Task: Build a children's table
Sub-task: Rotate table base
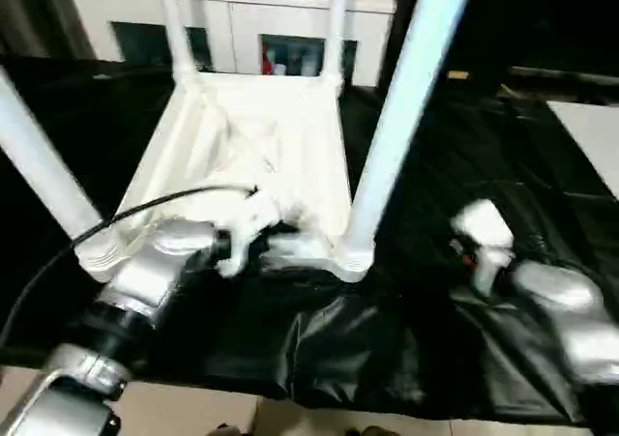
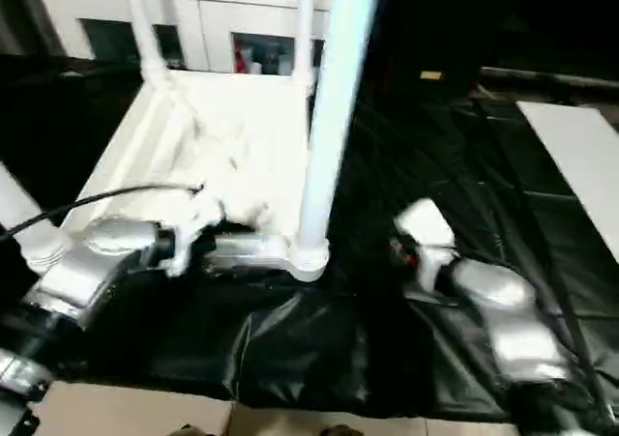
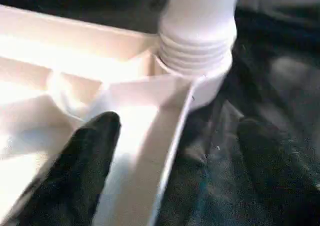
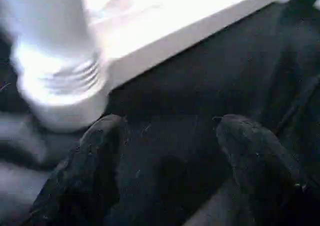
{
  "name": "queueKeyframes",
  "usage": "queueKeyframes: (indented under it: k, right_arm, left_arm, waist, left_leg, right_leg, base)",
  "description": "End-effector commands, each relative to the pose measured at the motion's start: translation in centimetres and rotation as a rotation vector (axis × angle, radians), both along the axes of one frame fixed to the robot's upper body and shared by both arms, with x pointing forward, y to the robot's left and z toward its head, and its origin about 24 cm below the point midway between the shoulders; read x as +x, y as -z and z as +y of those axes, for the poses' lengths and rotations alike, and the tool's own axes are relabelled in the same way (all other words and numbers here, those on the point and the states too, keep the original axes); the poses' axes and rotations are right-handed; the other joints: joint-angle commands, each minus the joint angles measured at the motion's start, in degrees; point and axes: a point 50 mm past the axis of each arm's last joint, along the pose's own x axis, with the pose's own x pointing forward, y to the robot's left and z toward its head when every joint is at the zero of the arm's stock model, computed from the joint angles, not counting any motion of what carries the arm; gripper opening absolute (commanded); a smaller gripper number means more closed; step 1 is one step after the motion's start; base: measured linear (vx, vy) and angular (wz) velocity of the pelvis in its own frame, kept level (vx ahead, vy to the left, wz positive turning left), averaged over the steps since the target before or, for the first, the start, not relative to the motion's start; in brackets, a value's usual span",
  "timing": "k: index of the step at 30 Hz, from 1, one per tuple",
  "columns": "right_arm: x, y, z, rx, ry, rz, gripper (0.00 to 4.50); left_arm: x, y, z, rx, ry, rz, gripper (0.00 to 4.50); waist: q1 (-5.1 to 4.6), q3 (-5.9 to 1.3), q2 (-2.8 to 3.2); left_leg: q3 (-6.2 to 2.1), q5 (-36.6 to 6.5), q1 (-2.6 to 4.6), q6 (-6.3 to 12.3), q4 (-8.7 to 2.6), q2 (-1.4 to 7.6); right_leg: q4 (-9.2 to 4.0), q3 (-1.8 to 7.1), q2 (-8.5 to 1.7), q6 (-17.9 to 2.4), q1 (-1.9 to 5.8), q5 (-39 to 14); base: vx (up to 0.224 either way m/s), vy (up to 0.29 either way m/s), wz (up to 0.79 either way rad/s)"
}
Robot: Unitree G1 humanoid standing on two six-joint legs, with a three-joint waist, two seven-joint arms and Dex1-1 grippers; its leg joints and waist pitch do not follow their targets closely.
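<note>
Sheet (image 1: 455, 156), black, underlies table (image 1: 261, 136); cabinet (image 1: 232, 20) behind.

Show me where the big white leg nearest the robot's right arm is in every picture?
Left eye view: the leg rises right of centre from the tabletop's near right corner socket.
Right eye view: same leg, just left of centre.
Left wrist view: its ribbed base, at top, beyond the left pincer.
Right wrist view: its ribbed base, upper left.
Shared landmark: that corner socket.

One tabletop (image 1: 261, 146); four legs (image 1: 406, 117); two grippers (image 3: 175, 161); one cabinet (image 1: 232, 15)
</note>
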Motion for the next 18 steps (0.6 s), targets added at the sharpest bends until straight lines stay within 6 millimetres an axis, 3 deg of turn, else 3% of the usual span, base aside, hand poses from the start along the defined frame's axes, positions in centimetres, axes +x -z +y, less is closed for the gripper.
queueKeyframes:
  k: [1,2,3,13,18]
  right_arm:
    - [-0.5,-0.8,1.1,-0.008,-0.095,0.007,3.33]
    - [-0.7,-0.8,1.2,-0.019,-0.115,0.012,3.33]
    - [-0.8,-0.9,1.4,-0.027,-0.128,0.015,3.33]
    - [-1.9,-1.3,3.4,-0.019,-0.202,0.054,3.33]
    - [-2.0,-1.4,3.6,-0.025,-0.211,0.060,3.33]
  left_arm:
    - [0.3,-0.6,-0.8,0.048,0.075,-0.035,3.85]
    - [0.4,-0.4,-0.7,0.082,0.088,-0.036,3.73]
    - [0.6,-0.2,-0.7,0.107,0.098,-0.040,3.73]
    - [1.9,0.4,-0.4,0.174,0.096,-0.046,3.06]
    - [2.1,0.3,0.7,0.198,0.099,-0.021,2.50]
  waist:
    - [0.32,-3.70,0.13]
    - [0.37,-3.73,1.12]
    - [0.10,-3.71,0.49]
    - [0.50,-3.93,0.76]
    - [0.49,-3.86,0.75]
  left_leg:
    - [-0.23,-14.9,0.35,1.98,-4.50,1.06]
    - [-0.28,-15.0,0.46,1.77,-4.48,1.09]
    - [-0.23,-15.2,0.39,1.87,-4.47,1.02]
    - [-0.23,-13.7,0.37,1.73,-4.24,0.97]
    - [-0.30,-14.8,0.46,1.12,-4.31,1.00]
  right_leg:
    - [-4.64,1.64,-3.11,-10.2,3.01,-16.6]
    - [-4.42,1.69,-3.08,-10.6,2.94,-15.7]
    - [-4.60,1.60,-2.94,-10.6,3.02,-15.2]
    - [-4.26,1.63,-3.10,-11.9,3.24,-12.3]
    - [-4.37,1.67,-3.30,-11.7,3.22,-14.3]
  base:
    - [0.000,0.000,0.00]
    - [0.000,0.000,0.00]
    - [0.000,0.000,0.00]
    - [0.000,0.000,0.00]
    - [0.000,0.000,0.00]
